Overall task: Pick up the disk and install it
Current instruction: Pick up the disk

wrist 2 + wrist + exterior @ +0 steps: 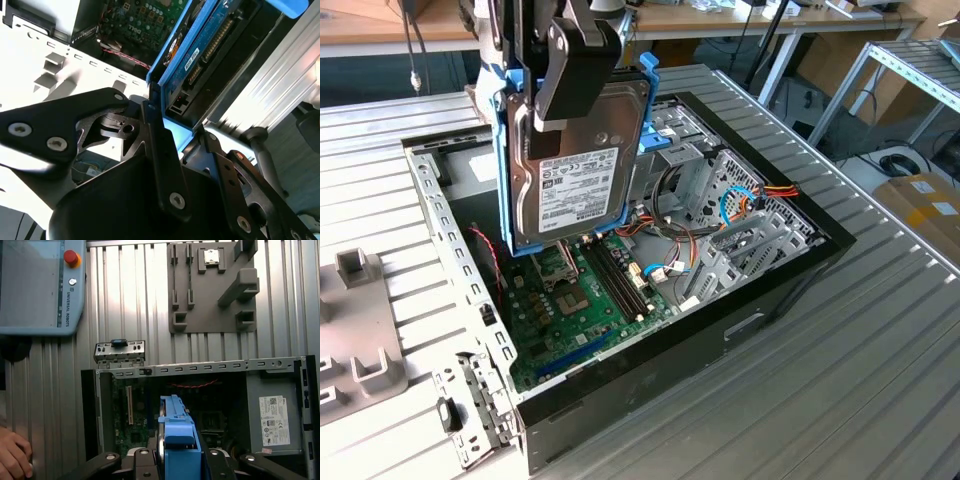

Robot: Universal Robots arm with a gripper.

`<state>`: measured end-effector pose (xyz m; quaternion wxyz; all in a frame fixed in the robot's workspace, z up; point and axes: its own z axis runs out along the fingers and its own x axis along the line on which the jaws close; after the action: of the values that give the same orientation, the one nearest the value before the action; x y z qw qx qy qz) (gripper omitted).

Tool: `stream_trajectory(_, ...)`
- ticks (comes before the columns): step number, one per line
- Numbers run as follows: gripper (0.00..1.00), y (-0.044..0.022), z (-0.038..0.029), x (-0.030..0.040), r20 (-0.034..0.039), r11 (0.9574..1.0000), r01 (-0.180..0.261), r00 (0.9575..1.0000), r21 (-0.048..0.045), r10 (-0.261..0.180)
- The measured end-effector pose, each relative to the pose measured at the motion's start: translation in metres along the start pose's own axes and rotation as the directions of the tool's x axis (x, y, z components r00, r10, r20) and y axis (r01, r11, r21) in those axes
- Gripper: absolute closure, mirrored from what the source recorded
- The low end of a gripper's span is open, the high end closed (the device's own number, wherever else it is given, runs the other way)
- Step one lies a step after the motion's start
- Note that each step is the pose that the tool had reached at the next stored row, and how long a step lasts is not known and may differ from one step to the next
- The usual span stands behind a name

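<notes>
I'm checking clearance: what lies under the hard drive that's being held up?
Below the grey-metal disk in its blue plastic frame lies the green motherboard inside the open black computer case. The disk itself hides whatever sits behind it.

**Held disk screens much of the open case**

In the exterior view the disk [575, 185], upright above the computer case [760, 300], hides the far part of the motherboard [570, 310] and the left part of the metal cage [685, 135] inside the case. The pincer [560, 110], clamped on the disk's upper edge, ends above its label, whose print is too small to read. The arm [535, 25] above the case is cut off by the picture's edge. In the first wrist view a hand [12, 456] beside the case and the grey pendant [35, 290] beyond it are also cut by the edge.
</notes>
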<state>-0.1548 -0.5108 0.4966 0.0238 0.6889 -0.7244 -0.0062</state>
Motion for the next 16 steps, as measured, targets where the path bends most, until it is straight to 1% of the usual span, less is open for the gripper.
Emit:
stream_trajectory(4, 0.63, -0.0037, -0.0002, -0.0002, -0.0002, 1.0000, 0.000, 1.0000, -0.0001, 0.000)
stream_trajectory(16, 0.63, -0.0109, -0.0005, -0.0006, -0.0002, 1.0000, 0.000, 1.0000, 0.0000, 0.000)
